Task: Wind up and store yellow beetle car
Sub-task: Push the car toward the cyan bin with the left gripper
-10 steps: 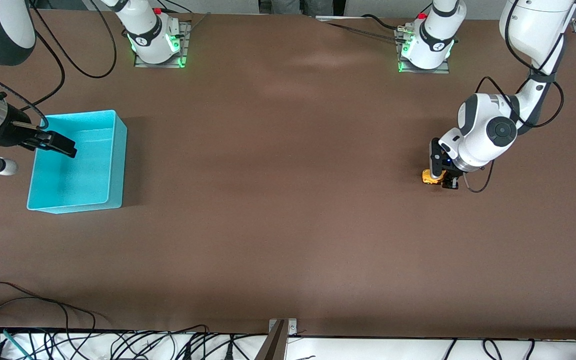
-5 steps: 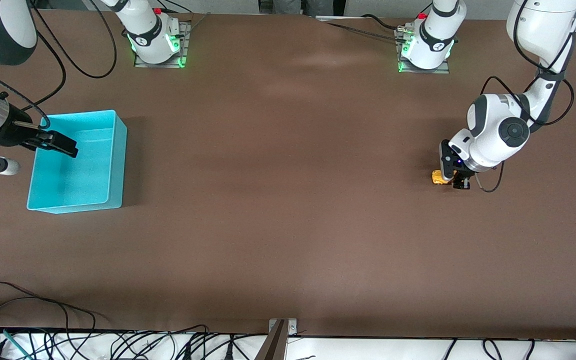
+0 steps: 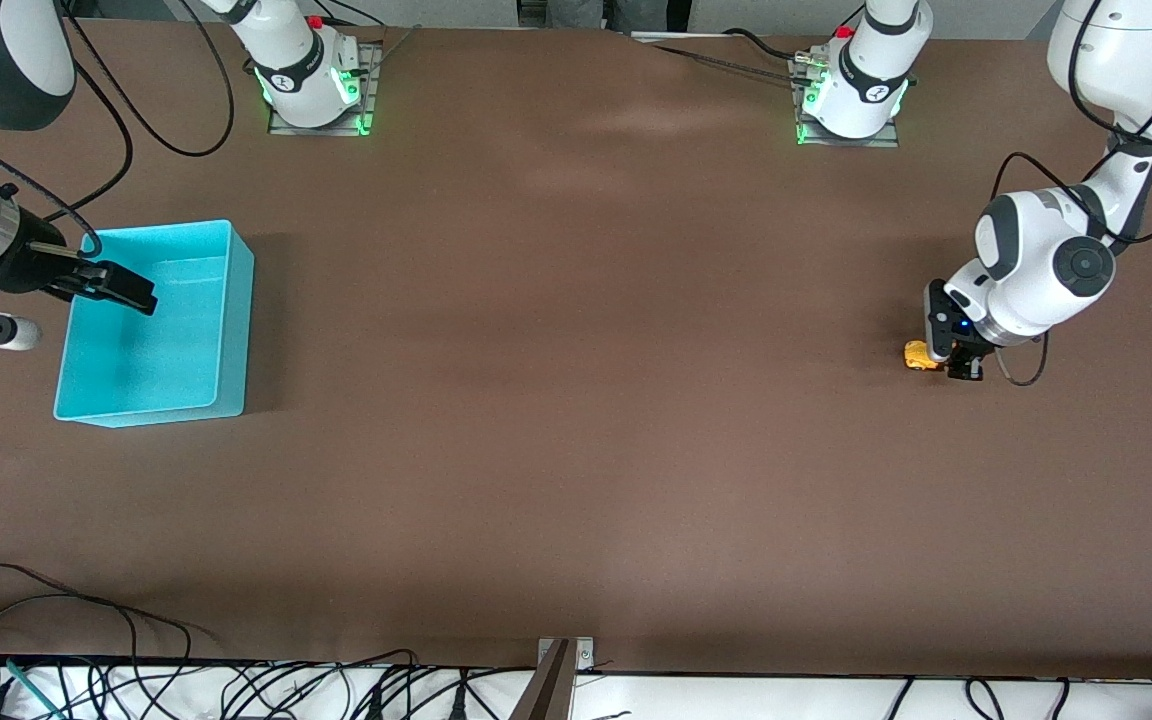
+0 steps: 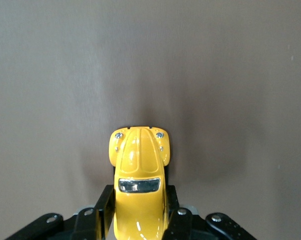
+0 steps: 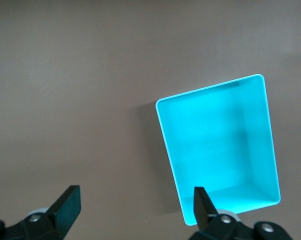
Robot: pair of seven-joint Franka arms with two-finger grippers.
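The yellow beetle car [image 3: 918, 356] is low on the brown table near the left arm's end, and its wheels seem to touch the surface. My left gripper [image 3: 948, 358] is shut on the car's sides. In the left wrist view the car [image 4: 139, 165] sticks out nose first between the black fingers [image 4: 104, 202] of my left gripper [image 4: 139, 202]. The turquoise bin [image 3: 171, 340] stands empty at the right arm's end. My right gripper [image 3: 121, 290] hangs open and empty over the bin's edge. In the right wrist view the right gripper [image 5: 135, 202] is open beside the bin [image 5: 218, 145].
The two arm bases [image 3: 311, 90] [image 3: 851, 95] stand along the table edge farthest from the front camera. Cables [image 3: 86, 640] lie along the edge nearest to it. Wide bare brown table [image 3: 576, 350] lies between the car and the bin.
My left gripper has slid the car along the table away from the bin. The right gripper has stayed over the bin.
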